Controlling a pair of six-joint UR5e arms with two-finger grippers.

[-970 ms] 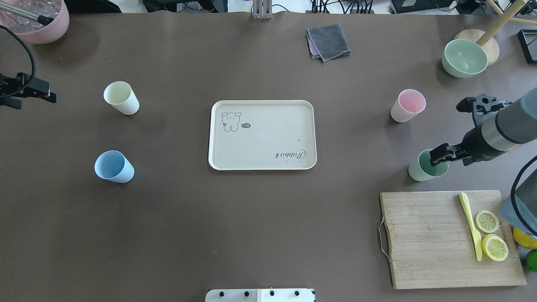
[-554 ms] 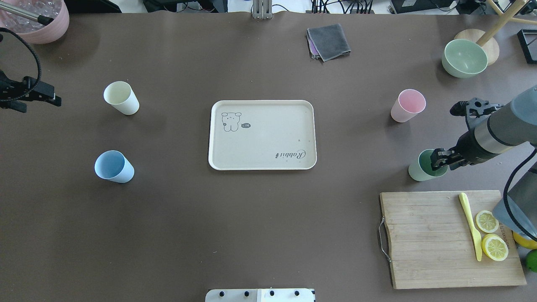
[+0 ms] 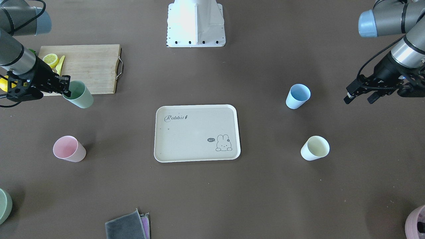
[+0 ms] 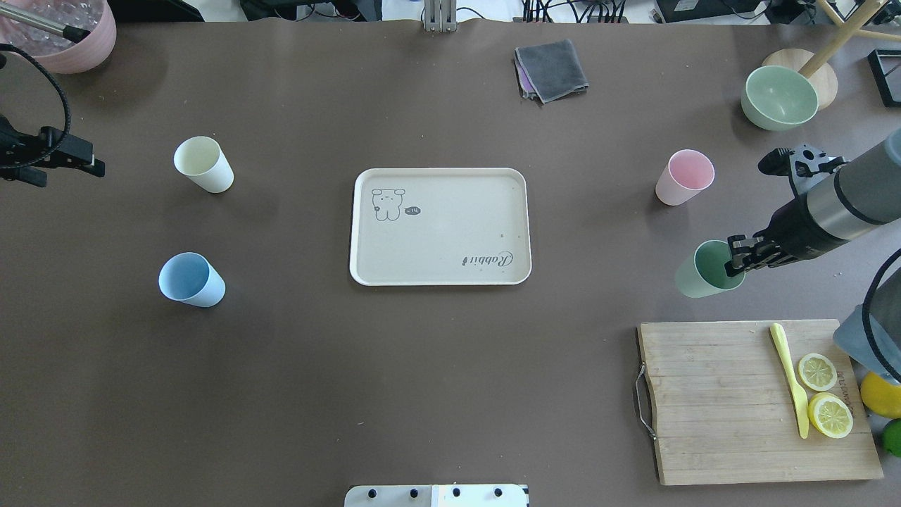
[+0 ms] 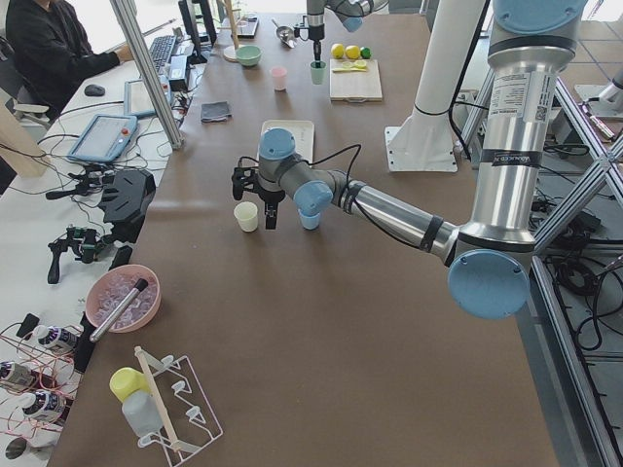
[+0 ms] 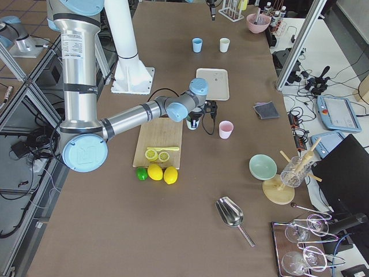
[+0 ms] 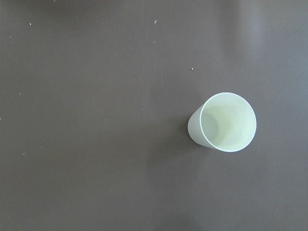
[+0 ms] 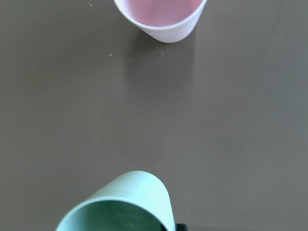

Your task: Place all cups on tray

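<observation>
The beige tray with the rabbit drawing lies bare in the middle of the table. My right gripper is shut on the rim of the green cup and holds it tilted just above the table; the cup also shows in the right wrist view. The pink cup stands beyond it. The cream cup and the blue cup stand left of the tray. My left gripper is open and empty, left of the cream cup.
A wooden cutting board with lemon slices and a yellow knife lies at the near right. A green bowl, a grey cloth and a pink bowl stand along the far edge.
My right gripper has closed on the green cup's rim and raised it, shifting it slightly toward the tray and tilting it. My left gripper has edged a little toward the cream cup.
</observation>
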